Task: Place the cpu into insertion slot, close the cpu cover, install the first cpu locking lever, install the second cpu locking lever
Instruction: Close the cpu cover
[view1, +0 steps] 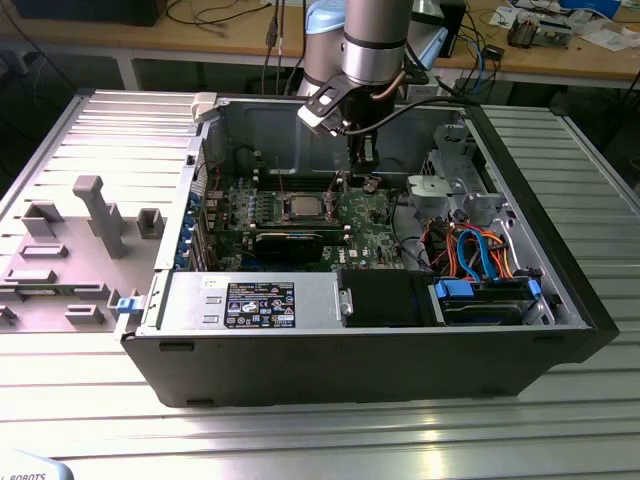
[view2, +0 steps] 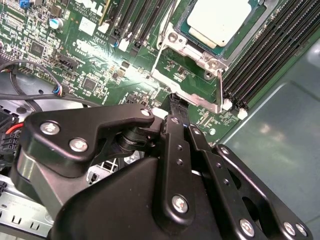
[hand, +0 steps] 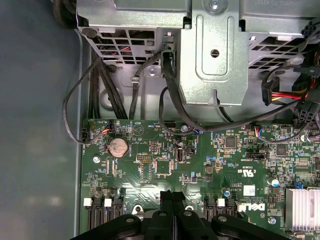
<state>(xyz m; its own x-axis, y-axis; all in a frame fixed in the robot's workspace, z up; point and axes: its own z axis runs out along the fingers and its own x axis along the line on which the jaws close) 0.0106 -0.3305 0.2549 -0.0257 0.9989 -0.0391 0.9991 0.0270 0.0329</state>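
The cpu (view2: 220, 20) lies flat in the insertion slot (view1: 303, 207) on the green motherboard, silver top up. The cpu cover (view2: 192, 47), a silvery frame, stands open beside the chip. Two thin wire locking levers (view2: 220, 87) (view2: 159, 55) run along two sides of the socket. My gripper (view2: 176, 100) is shut, its black fingers pressed together with nothing seen between them. Its tips are low over the board beside the socket's corner, close to the lever's end. In the exterior view the gripper (view1: 365, 165) hangs inside the case behind the socket. In the first wrist view the gripper (hand: 172, 196) stands above the board.
Long black memory slots (view2: 265, 55) flank the socket. A metal drive cage (hand: 215, 50) with black cables (hand: 170, 95) rises past the board's edge. A black graphics card (view1: 290, 243) and the power supply (view1: 250, 300) lie nearer the case's front. The case wall (view2: 270, 145) is close.
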